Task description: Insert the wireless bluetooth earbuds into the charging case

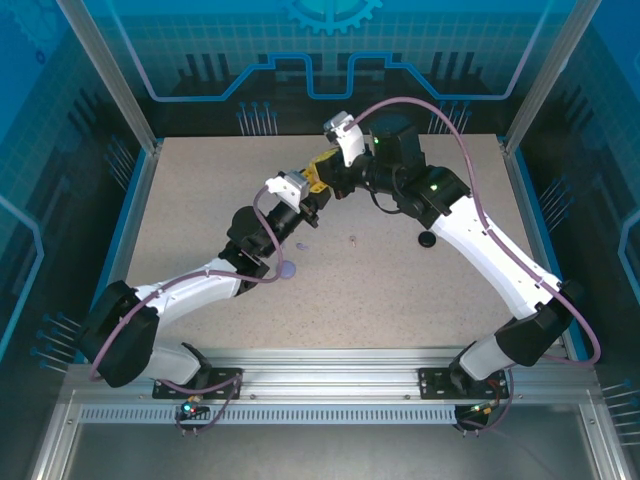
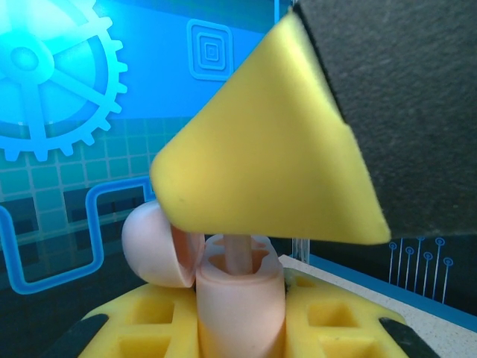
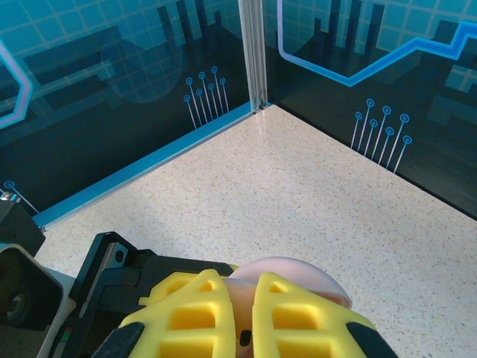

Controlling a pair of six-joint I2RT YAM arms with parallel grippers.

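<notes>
My left gripper [image 2: 240, 317] is shut on a pink charging case [image 2: 240, 306], held upright with its round lid [image 2: 149, 246] hinged open to the left. Above it, a yellow finger [image 2: 268, 149] of my right gripper covers the case mouth. A pink earbud's stem [image 2: 237, 256] runs down from that finger into a slot of the case. In the right wrist view my right gripper [image 3: 244, 321] is shut on the pink earbud [image 3: 241, 303], with the case lid [image 3: 298, 272] just beyond the fingertips. In the top view both grippers meet mid-table, left [image 1: 312, 200] and right [image 1: 322, 176].
On the table lie a lilac round case [image 1: 288, 269], a black round case [image 1: 427, 240] and a tiny pink earbud [image 1: 352, 239]. Blue walls and a metal post [image 3: 253, 52] bound the far side.
</notes>
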